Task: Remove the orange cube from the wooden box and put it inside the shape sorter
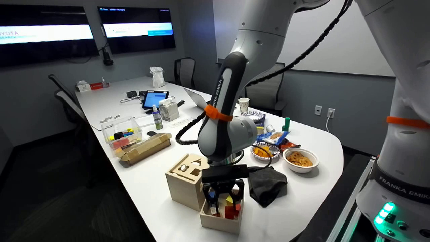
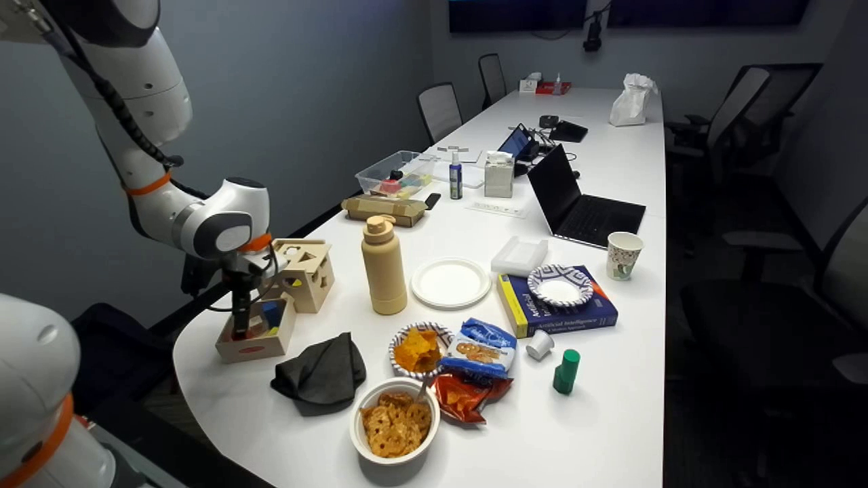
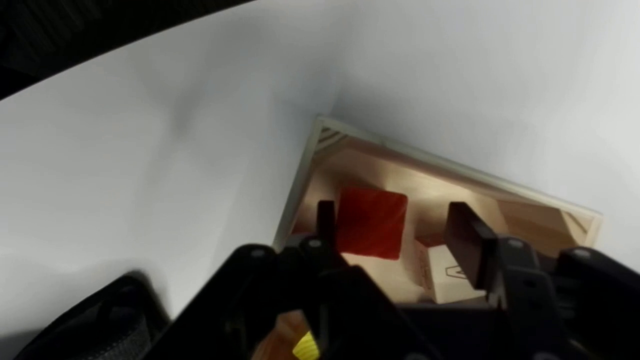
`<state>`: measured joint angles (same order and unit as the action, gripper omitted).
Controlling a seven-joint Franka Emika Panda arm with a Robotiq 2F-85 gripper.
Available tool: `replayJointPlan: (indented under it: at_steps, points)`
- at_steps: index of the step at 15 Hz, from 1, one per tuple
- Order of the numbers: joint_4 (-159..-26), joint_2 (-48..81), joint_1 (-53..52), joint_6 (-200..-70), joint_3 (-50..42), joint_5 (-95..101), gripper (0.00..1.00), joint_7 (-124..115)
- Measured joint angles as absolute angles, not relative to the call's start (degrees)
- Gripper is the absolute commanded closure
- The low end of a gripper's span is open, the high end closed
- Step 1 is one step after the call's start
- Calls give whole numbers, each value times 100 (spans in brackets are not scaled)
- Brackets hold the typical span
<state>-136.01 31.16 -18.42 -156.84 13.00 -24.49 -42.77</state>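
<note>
Nearest in the wrist view, the gripper [image 3: 394,225] had its fingers [image 3: 326,222] well spread and nothing in hold, the tips down inside the wooden box [image 1: 220,224]. Between them lay what I took for the orange cube [image 3: 372,223], which looked red there but more orange in an exterior view. It sat close by one finger, touching or not I could not tell, while a lettered block [image 3: 450,285] lay near the other. By my reading only the approach was done; the grasp and the lift were left. Just beside the box rose the shape sorter [image 1: 184,190], where finding a hole and dropping the cube in also remained. Farther back lay a cardboard carton [image 1: 146,149], and a lit screen [image 1: 137,30] hung far beyond it
</note>
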Motion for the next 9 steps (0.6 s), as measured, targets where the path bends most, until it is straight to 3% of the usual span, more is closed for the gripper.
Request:
replayJointPlan:
  at_steps: [3, 5, 6, 9]
  points:
    - [-13558, 3178, -1832, -15651, 1300, -2449, 38, -4277]
    - [-13530, 3215, -1825, -15612, 1297, -2449, 63, -4277]
    - [-13515, 3236, -1824, -15604, 1295, -2449, 63, -4277]
    - [-13483, 3281, -1821, -15592, 1290, -2449, 89, -4277]
